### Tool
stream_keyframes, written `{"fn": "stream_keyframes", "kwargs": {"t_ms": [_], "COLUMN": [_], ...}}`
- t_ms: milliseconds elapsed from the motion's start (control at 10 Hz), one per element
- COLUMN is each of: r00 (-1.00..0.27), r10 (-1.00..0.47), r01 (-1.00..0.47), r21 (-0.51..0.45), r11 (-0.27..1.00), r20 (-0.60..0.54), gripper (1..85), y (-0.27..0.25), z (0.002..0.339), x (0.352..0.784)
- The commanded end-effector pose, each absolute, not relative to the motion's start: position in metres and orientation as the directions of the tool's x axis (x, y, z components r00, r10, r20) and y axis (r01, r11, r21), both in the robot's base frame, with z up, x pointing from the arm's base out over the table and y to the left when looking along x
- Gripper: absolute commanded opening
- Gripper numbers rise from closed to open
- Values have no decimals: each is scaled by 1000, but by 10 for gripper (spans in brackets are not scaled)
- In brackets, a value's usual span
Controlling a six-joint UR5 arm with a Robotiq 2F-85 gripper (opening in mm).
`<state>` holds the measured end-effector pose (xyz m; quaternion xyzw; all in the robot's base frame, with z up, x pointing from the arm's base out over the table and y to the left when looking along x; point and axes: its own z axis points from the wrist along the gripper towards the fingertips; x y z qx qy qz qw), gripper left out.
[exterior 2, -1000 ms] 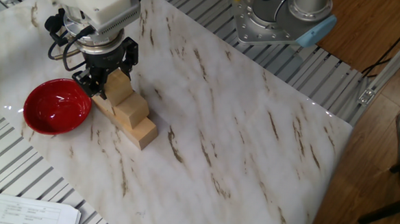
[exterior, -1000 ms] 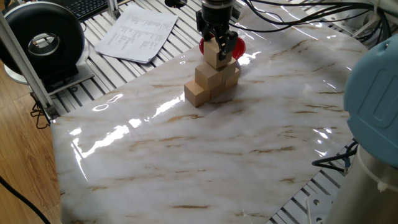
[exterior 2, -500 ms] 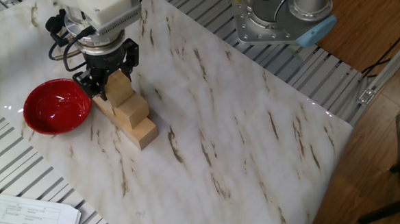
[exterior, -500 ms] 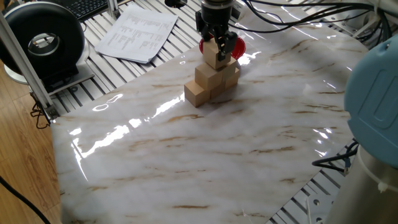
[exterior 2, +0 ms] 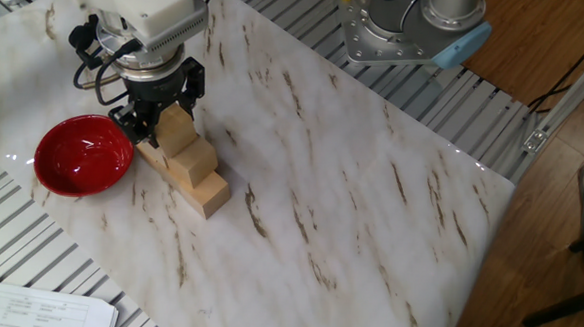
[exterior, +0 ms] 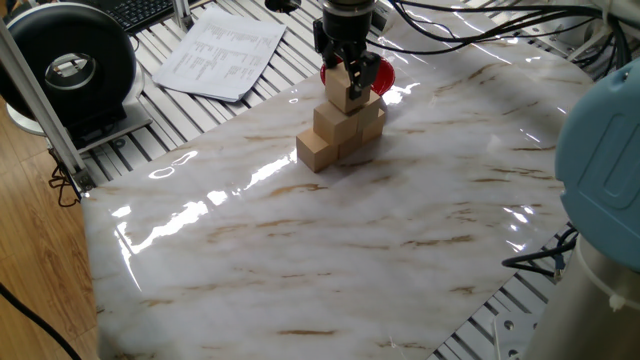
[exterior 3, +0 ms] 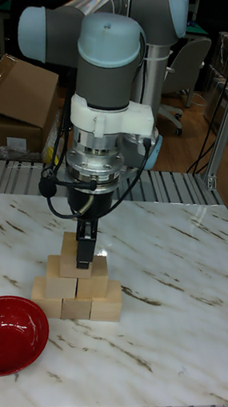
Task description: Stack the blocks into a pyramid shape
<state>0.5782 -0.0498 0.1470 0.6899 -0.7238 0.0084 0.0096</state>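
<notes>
Top block (exterior: 345,90) at the peak of a stepped pile of light wooden cubes, held directly between the fingertips of the gripper (exterior: 347,76), which points straight down at twelve o'clock above it. Jaws drawn in against two opposite faces of that cube, clamped on it, no visible slack. A cube, so no long axis to speak of; faces roughly square to the row below. Underside level with the tops of the middle row (exterior 3: 60,278), seemingly seated across the seam between its two cubes, though any thin gap is too small to tell. Judged from this, coming move a matter of straight up and down: release and lift toward twelve, no sideways travel. Counted in the tall fixed view: six blocks in all, three in the bottom row (exterior 3: 75,307), two in the middle, one on top, partly hidden by a dark finger. In the other fixed view, the same pile (exterior 2: 197,169) running from about ten o'clock to four o'clock, stepped like a stair from that side. One red bowl (exterior 2: 82,154), empty, just beside the pile at nine o'clock, not touching. One arm, one gripper. Beyond, glossy marble-patterned table (exterior 2: 370,198), and past its far edge one printed sheet of paper (exterior: 225,50) at about ten o'clock from the pile.
</notes>
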Motion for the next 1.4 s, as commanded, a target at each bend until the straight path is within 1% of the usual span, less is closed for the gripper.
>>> {"fn": "stream_keyframes", "kwargs": {"t_ms": [0,100,300,400,600,900,1000,1300], "r00": [-33,-27,-21,-18,-5,1,5,24], "r10": [-999,-999,-1000,-1000,-1000,-1000,-1000,-1000], "r01": [-999,-1000,-1000,-1000,-1000,-1000,-1000,-1000], "r21": [-3,-3,-2,-1,1,7,7,3], "r11": [33,27,21,18,5,-1,-5,-24], "r20": [20,20,16,11,6,-1,-3,7], "gripper": [277,320,363,370,453,507,537,580], "y": [-49,-50,-49,-48,-47,-46,-46,-48], "z": [148,147,146,146,146,146,146,146], "x": [579,578,577,577,576,574,574,575]}}
